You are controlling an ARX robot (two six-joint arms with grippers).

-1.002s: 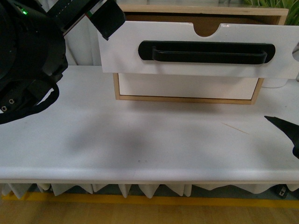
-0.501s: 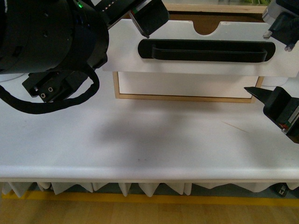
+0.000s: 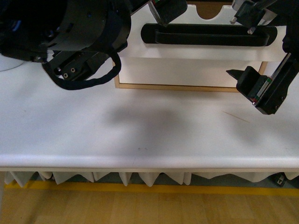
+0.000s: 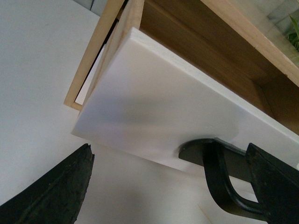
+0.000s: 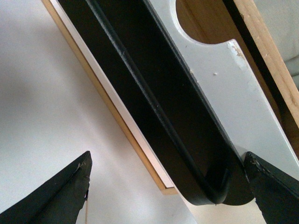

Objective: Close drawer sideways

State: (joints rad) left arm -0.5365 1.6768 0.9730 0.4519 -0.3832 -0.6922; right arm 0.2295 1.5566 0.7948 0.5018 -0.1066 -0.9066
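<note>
Wood and paint decide how this one handles: the drawer (image 3: 205, 52) is a rigid wooden box with a smooth white front, probably light and free to slide, but likely to skew and bind if it is pushed at one end only. It stands pulled out of the upper slot of the wooden cabinet (image 3: 187, 87) at the far side of the bench (image 3: 140, 130), above the plain white front (image 3: 187, 72) of the lower drawer; its open brown inside shows behind the front in the left wrist view. The left fingers (image 4: 51, 186) are spread wide and hold nothing, one on either side of the left part of the front and the near end of the black bar handle (image 3: 208, 35). The right fingers (image 5: 51, 196) are likewise wide apart and empty, spanning the handle's other end near the semicircular notch (image 5: 198, 21). Whether either touches the drawer I cannot tell. The glossy face looks slippery for a sideways contact, so a flat push on the front close to the handle, shared between both ends, seems the safest hold; the stiff bar is the alternative. The cabinet itself may slide back under a hard shove.
</note>
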